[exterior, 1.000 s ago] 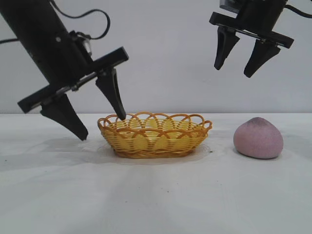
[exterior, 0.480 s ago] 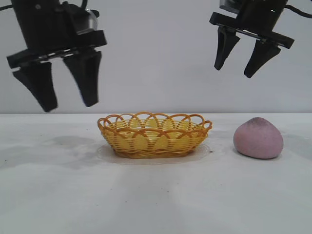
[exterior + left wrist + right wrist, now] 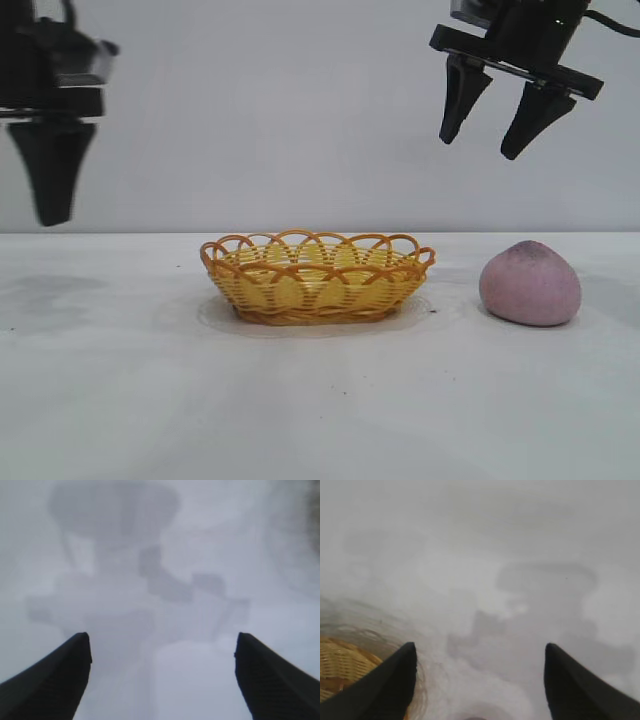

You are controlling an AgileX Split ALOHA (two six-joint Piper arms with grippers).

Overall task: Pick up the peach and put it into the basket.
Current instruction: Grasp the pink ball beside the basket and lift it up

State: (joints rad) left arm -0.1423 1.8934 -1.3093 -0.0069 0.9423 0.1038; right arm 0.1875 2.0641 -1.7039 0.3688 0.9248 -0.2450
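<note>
The dusty pink peach (image 3: pixel 530 283) lies on the white table at the right, apart from the basket. The yellow wicker basket (image 3: pixel 315 275) with an orange looped rim stands at the middle, and nothing shows inside it. My right gripper (image 3: pixel 478 147) hangs open and empty, high above the gap between basket and peach. In the right wrist view its jaws (image 3: pixel 480 646) stand wide apart, with part of the basket (image 3: pixel 340 667) at one side. My left gripper (image 3: pixel 47 205) is raised at the far left edge. It shows open and empty in the left wrist view (image 3: pixel 161 637).
The white table (image 3: pixel 320 400) stretches across the view before a plain grey wall. The arms' shadows lie on it.
My left gripper has lifted from beside the basket's left rim and swung up and out to the far left. The right arm, peach and basket have not moved.
</note>
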